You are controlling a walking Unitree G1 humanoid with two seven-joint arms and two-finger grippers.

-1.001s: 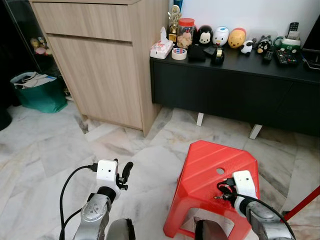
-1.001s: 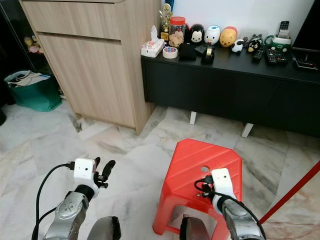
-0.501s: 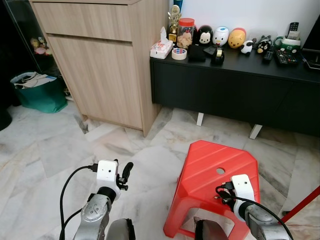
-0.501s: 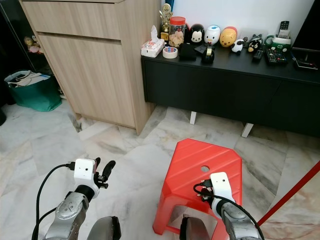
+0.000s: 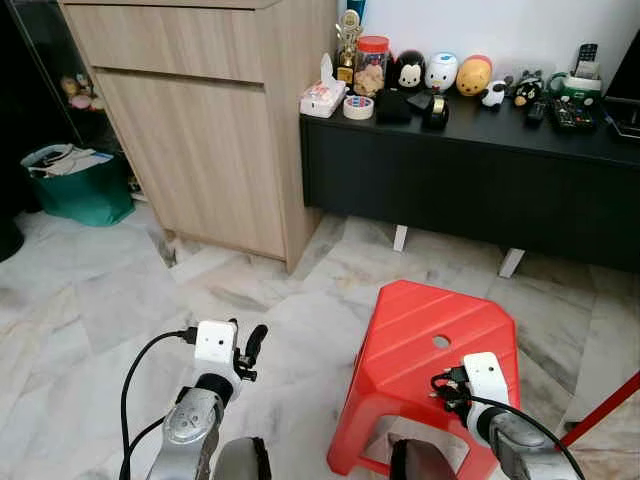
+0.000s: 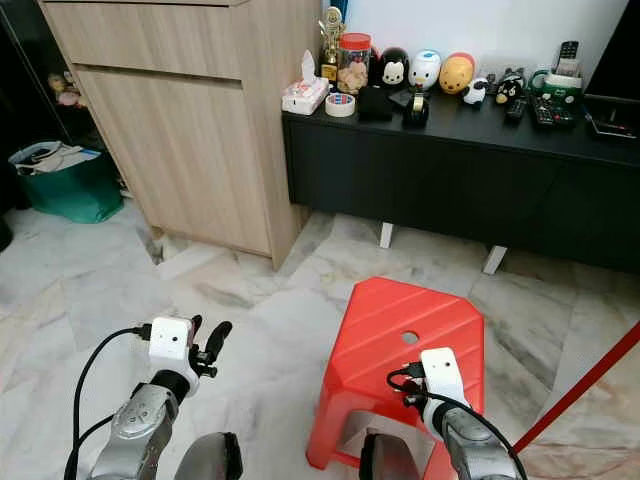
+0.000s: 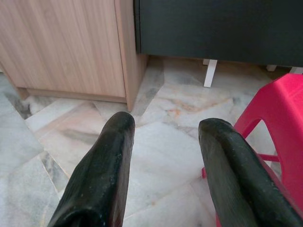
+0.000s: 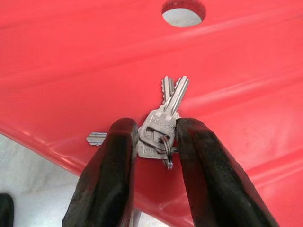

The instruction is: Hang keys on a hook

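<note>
The right gripper [image 8: 154, 142] is low over the red stool [image 5: 420, 350], near its front edge, and its two black fingers [image 8: 113, 161] are parted around the heads of the keys [image 8: 163, 125]. The keys are silver, joined by a small ring; their blades fan out on the seat of the stool, toward the round hole [image 8: 182, 12] in the seat.

In the eye views the keys show only as small glints beside the white wrist box of the right arm [image 5: 487, 378]; only the wrist view makes them clear. The hole [image 5: 441, 342] shows there as a small dot ahead of that box.

The left gripper [image 7: 163, 142] hovers over the marble floor [image 5: 90, 300], beside the stool, with its fingers parted and nothing between them. Its wrist view looks toward the foot of the wooden cabinet [image 7: 66, 42] and the black sideboard [image 7: 213, 23], with the edge of the stool on one side.

On the sideboard [image 5: 470, 170] stands a jar [image 5: 372, 62] with a red lid; it holds something pale that I cannot identify. Beside it are a tissue pack [image 5: 323, 95], a tape roll [image 5: 359, 107], a trophy and some toy figures [image 5: 441, 72]. By the cabinet, on the floor, a green bag [image 5: 75, 185] holds papers or cloth; I cannot tell which.
</note>
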